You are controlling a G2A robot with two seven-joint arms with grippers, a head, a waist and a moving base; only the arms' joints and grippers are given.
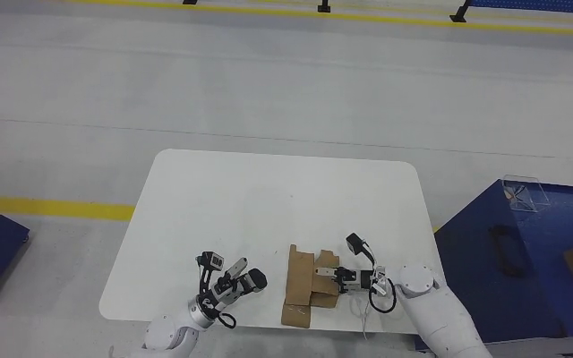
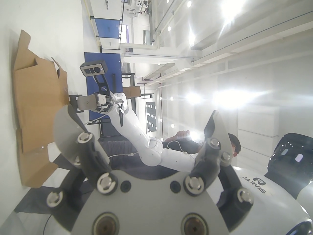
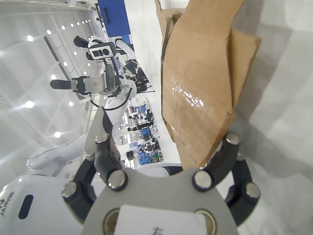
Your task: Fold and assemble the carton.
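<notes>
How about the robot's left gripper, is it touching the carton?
Apart. The top view shows a strip of bare table between the left gripper and the carton.

White arms point(image 1: 439, 313) carry grey, screw-studded wrist plates point(image 2: 151, 204) and black and grey fingers point(image 2: 66, 123).

We see small dark print on a white wall panel point(image 2: 106, 4) in the room behind, and a cut-off dark character on a white label point(image 3: 159, 223) at the right gripper's point(image 3: 166, 125) base.
</notes>
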